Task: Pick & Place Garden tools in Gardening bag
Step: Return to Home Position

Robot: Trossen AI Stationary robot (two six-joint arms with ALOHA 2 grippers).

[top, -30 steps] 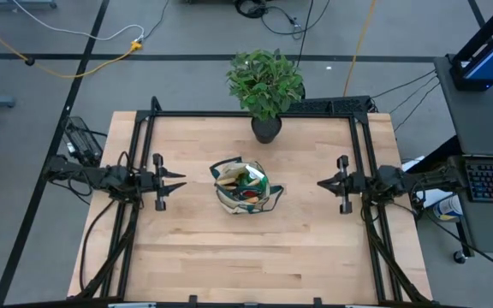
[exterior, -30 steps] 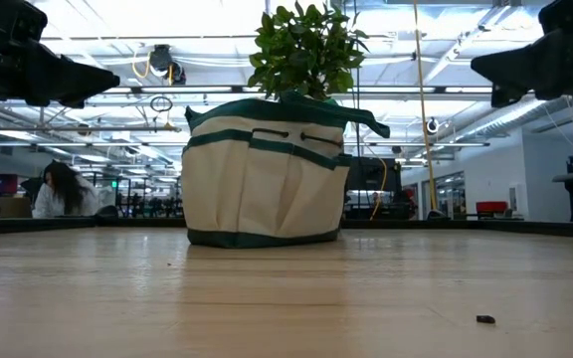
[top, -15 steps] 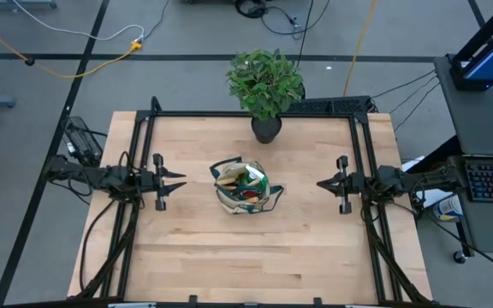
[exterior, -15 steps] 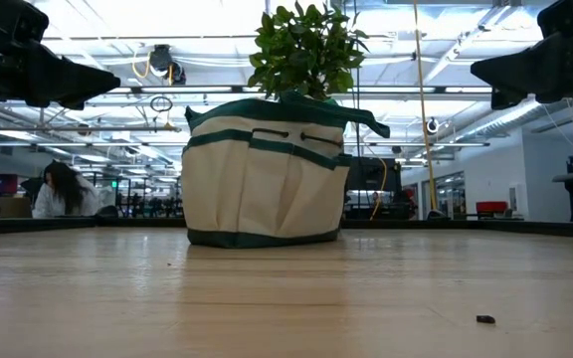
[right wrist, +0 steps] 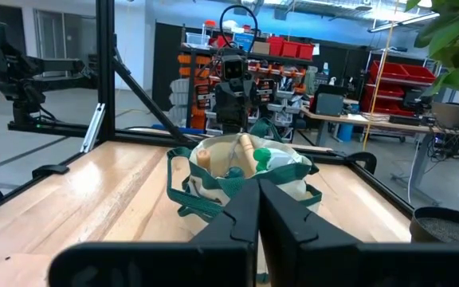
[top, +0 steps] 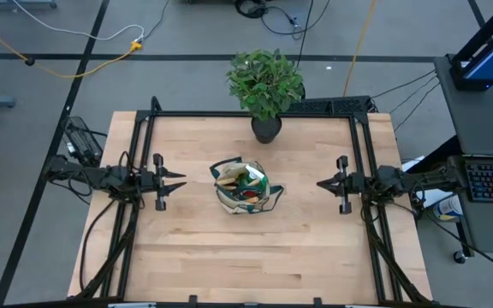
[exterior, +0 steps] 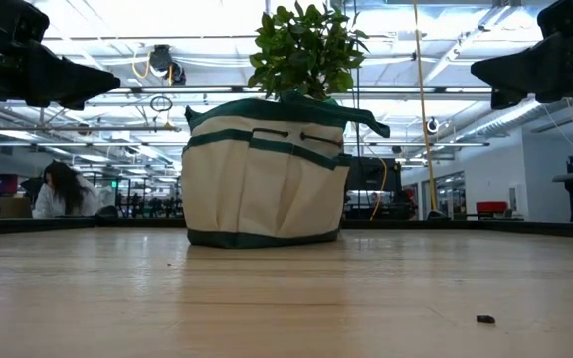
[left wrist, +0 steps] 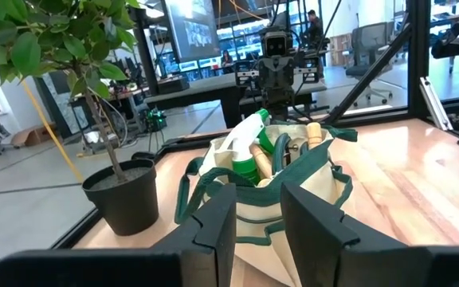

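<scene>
The gardening bag (top: 245,186), beige canvas with dark green trim, stands upright on its base at the middle of the table. The garden tools stick out of its top: a green spray bottle (left wrist: 249,150) and wooden handles (left wrist: 315,134) (right wrist: 246,148). My left gripper (top: 183,180) hovers level at the table's left side, pointing at the bag, open with nothing between its fingers (left wrist: 259,217). At the right side, my right gripper (top: 319,183) also hovers level, pointing at the bag, shut on nothing (right wrist: 259,209). Both are well clear of the bag.
A leafy plant in a black pot (top: 266,128) stands at the table's far edge, behind the bag. A black frame (top: 246,115) runs along the far, left and right sides. A small dark speck (exterior: 484,319) lies on the near tabletop. A person (exterior: 60,189) sits in the room beyond.
</scene>
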